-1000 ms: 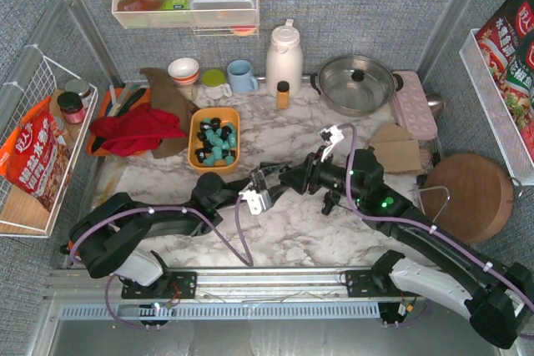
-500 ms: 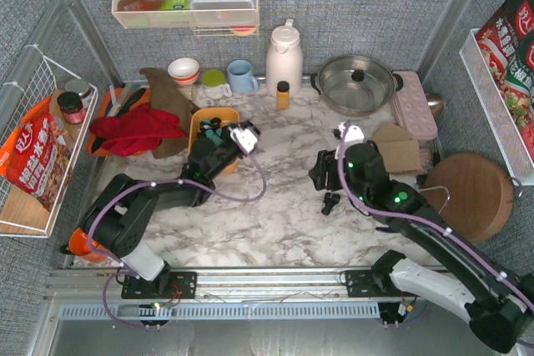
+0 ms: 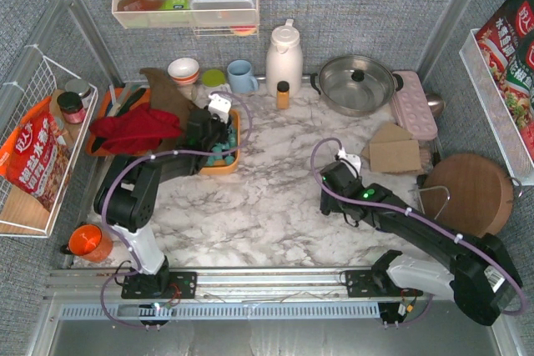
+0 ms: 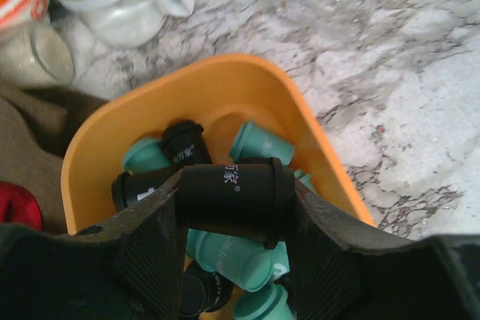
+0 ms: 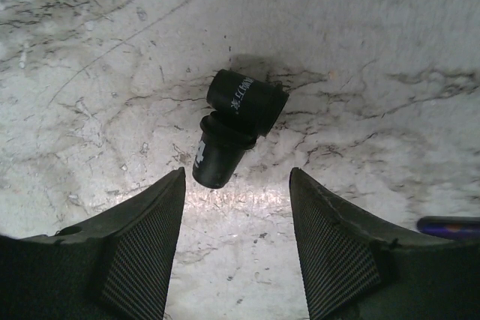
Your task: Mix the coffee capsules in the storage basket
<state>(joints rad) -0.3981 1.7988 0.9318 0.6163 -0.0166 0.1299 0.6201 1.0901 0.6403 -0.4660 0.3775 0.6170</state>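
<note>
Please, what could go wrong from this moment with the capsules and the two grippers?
1. The left gripper holds a black capsule sideways above the orange basket; dropped from there, it may bounce out over the rim.
2. Two black capsules lie touching on the marble table under the open right gripper; closing may catch only one and roll the other away.

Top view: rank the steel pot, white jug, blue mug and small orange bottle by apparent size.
1. steel pot
2. white jug
3. blue mug
4. small orange bottle
All sit in the same back row, so nearness hardly skews this.
</note>
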